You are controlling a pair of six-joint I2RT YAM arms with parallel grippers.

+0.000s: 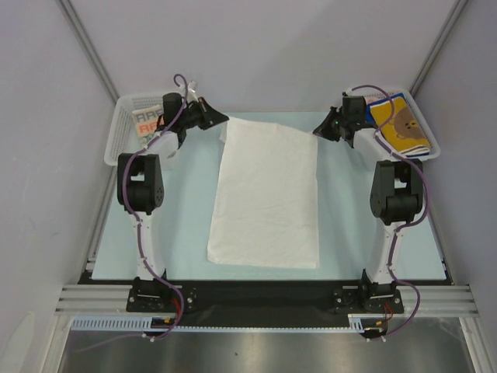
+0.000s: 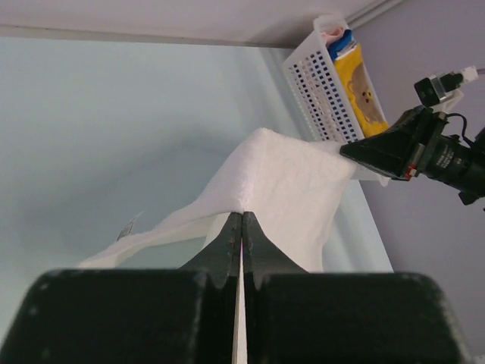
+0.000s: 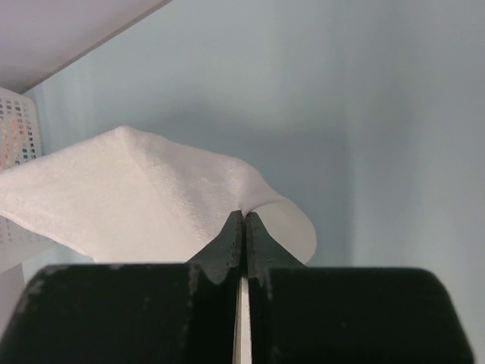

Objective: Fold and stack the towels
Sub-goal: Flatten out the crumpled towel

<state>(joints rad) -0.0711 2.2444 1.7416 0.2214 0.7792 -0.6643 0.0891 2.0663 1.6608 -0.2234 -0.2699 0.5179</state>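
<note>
**Fold under way:** A white towel (image 1: 266, 198) is seen spread at the centre of the worktop (image 1: 178, 225), between the two arms, w/ its long axis running near to far. Its two far corners are raised off the surface. The far-left corner is pinched by the left fingers (image 2: 227, 244) and the far-right corner by the right fingers (image 3: 227, 243). Both pairs are clenched tight on the cloth, no gap showing. The near edge lies flat toward the arm bases.

Each arm is placed at its own corner, neither nearer than the other. The rest of the towel stretches from the fingers back toward the bases. A fold across the long axis, far edge carried part of the way toward near edge, is judged the likely next move. Nothing is seen lying on the cloth in that path.

Two mesh baskets are set at the far corners of the worktop. The left basket (image 1: 114, 132) holds a lettered towel (image 1: 145, 124). The right basket (image 1: 425, 126) holds a yellow bear towel (image 1: 400, 123) and a pink towel (image 2: 345, 39). Both baskets stand just beside the wrists and could be clipped if the arms swing outward.
</note>
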